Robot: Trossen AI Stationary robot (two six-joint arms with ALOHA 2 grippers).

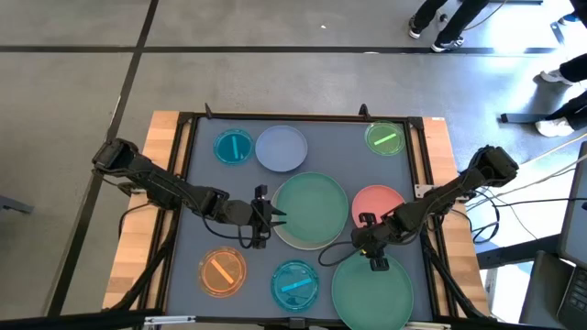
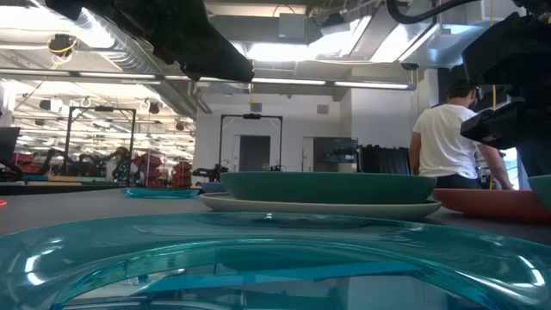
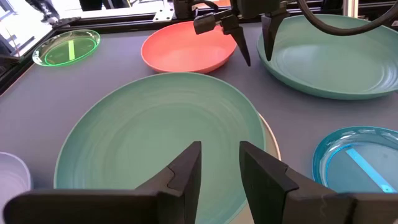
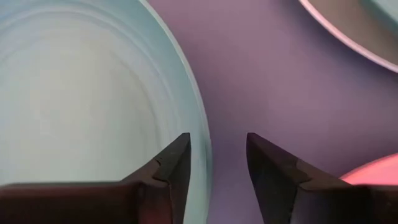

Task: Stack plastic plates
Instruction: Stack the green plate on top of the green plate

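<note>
Green plate (image 1: 312, 209) stacked on a cream plate (image 1: 282, 236) mid-bench (image 1: 197, 183), second green plate (image 1: 371, 291) at the near edge, left gripper (image 1: 278, 217) slightly parted and empty beside the stack, right gripper (image 1: 378, 264) slightly parted, empty, over the second plate's rim, pink plate (image 1: 378, 203) right of the stack.

The cream plate (image 1: 281, 234) is hiding almost fully under the big green plate (image 1: 312, 209). The other green plate (image 1: 371, 293) is getting cut off at the picture's bottom edge. The near teal plate (image 2: 258, 267) is looking blurry.
</note>
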